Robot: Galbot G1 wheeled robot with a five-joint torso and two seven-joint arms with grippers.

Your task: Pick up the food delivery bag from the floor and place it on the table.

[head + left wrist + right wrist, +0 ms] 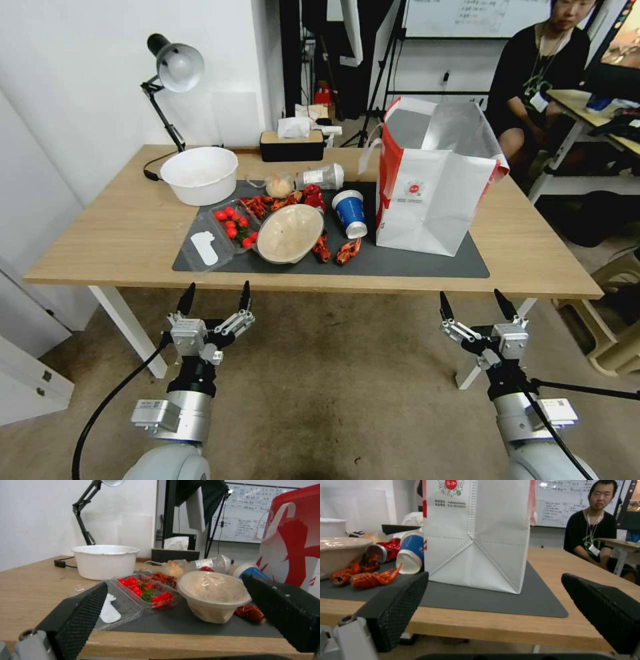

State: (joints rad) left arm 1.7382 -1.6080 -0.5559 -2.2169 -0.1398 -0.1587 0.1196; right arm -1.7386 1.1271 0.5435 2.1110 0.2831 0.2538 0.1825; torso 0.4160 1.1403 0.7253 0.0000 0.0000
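Note:
The food delivery bag (430, 190), white with red sides and silver lining, stands upright on the dark mat at the right of the table (100, 247). Its white front (476, 537) rises close ahead in the right wrist view, and its red side (293, 542) appears in the left wrist view. My left gripper (215, 301) hovers open over the floor (333, 387) just before the table's front edge, left of centre. My right gripper (471, 306) is open too, before the front edge below the bag. Neither holds anything.
On the mat lie a tan lidded bowl (289, 233), a clear tray of cherry tomatoes (233, 225), crayfish (347, 251), a tipped blue cup (351, 213) and a bottle (320, 177). A white bowl (199, 175), a desk lamp (170, 73) and a tissue box (292, 143) sit behind.

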